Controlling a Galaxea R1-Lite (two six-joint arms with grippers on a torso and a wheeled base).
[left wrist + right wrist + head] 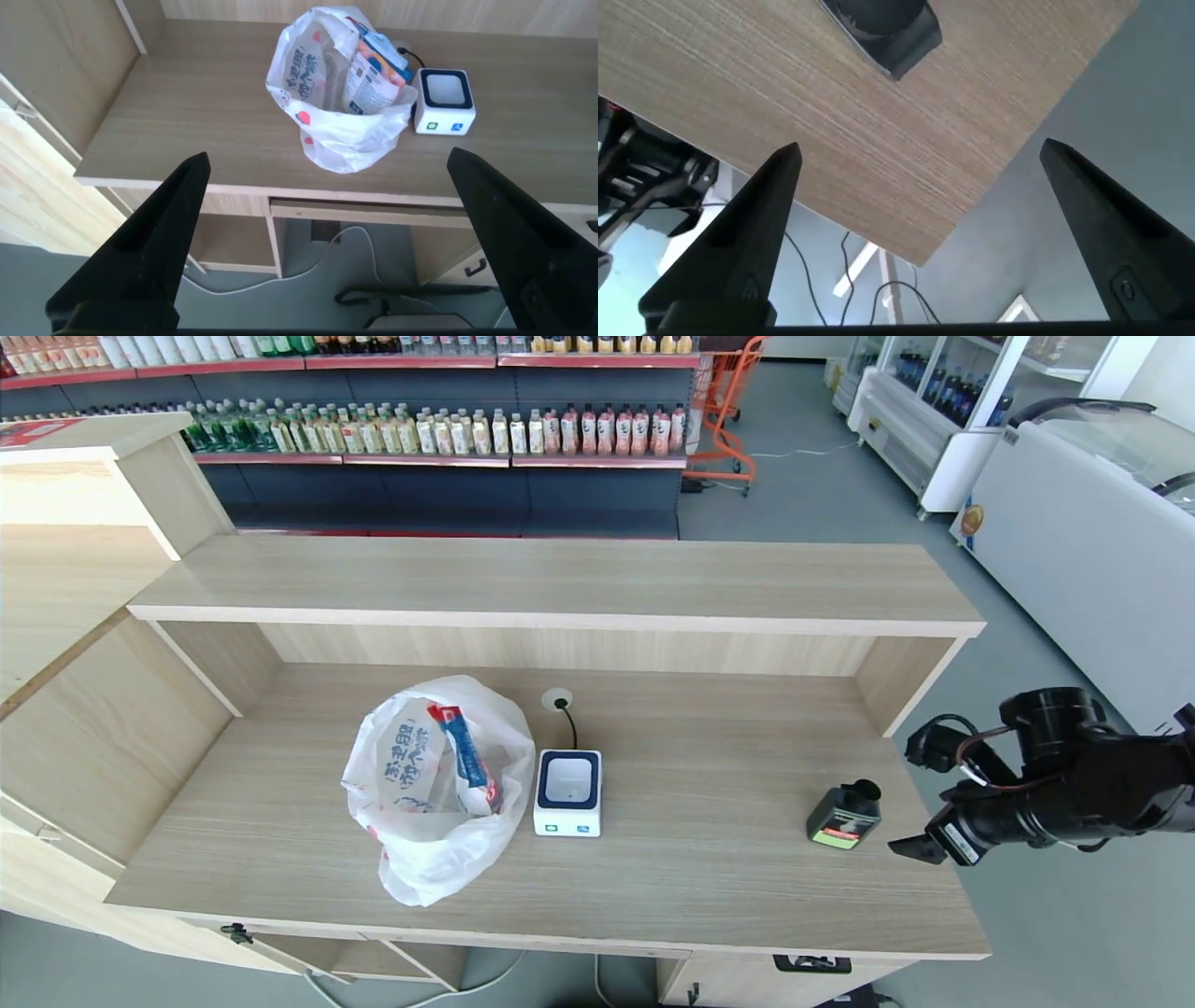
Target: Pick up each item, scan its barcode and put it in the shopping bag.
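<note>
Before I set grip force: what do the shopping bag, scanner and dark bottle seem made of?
Shopping bag: thin translucent white plastic film, crinkled, contents showing through. Scanner: hard smooth white plastic, glossy window. Dark bottle: probably rigid plastic, faint sheen; uncertain.

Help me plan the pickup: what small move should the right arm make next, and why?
Probably ease the right gripper forward around the dark bottle. Its jaws stand open just short of the bottle, which stands alone on the counter, while other goods sit in the shopping bag.
</note>
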